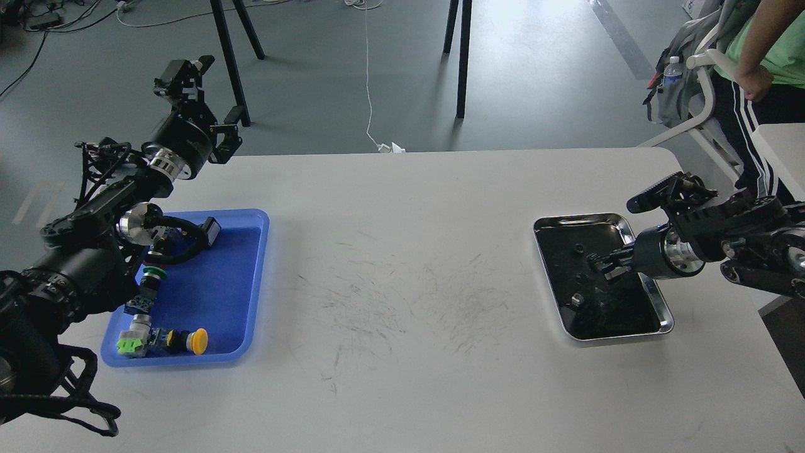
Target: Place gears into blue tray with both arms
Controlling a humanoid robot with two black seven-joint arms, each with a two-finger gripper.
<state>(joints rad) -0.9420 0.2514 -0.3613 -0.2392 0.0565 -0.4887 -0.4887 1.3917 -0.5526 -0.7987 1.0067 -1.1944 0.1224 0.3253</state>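
Note:
The blue tray (214, 286) lies at the left of the table and holds colourful push-button switches (165, 340). One small gear lies on the black lining of the metal tray (629, 226) at the right. My right gripper (597, 264) hangs over the middle of that tray. It is dark against the lining, so its fingers cannot be told apart. My left gripper (183, 70) is raised beyond the table's far left edge, open and holding nothing.
A person in a green shirt (764, 50) stands by a chair past the table's far right corner. Black stand legs (462, 56) rise from the floor behind the table. My left forearm (94, 251) crosses the blue tray's left side.

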